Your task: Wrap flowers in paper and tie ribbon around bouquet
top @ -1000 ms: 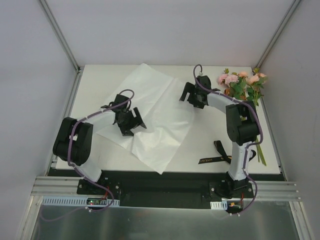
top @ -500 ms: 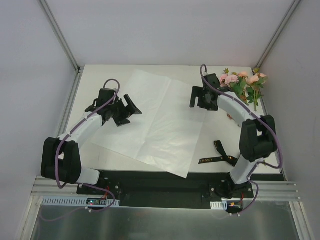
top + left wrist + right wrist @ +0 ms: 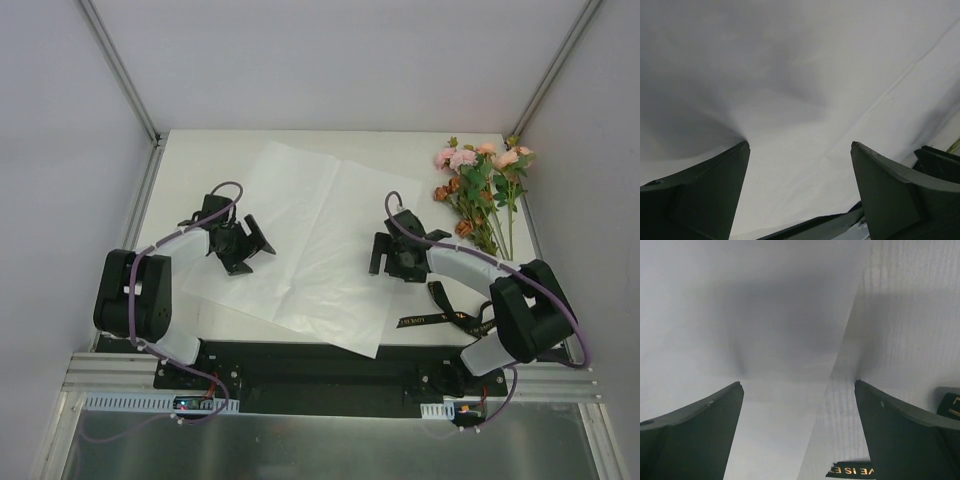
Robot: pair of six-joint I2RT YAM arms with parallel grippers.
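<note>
Robotics lab test cell, white table (image 3: 190, 165), plain grey enclosure walls (image 3: 330, 60), aluminium frame rail (image 3: 110, 378)

The paper (image 3: 310, 230) lies spread across the middle of the desk (image 3: 200, 160). The flowers (image 3: 480, 180) lie at the far right corner, the ribbon (image 3: 440, 318) before them, beside the paper's right edge.

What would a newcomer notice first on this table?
The big white paper spreads across the middle, the left gripper and right gripper open over its two sides. Pink flowers lie at the far right corner; a black ribbon lies near the right arm's base.
</note>
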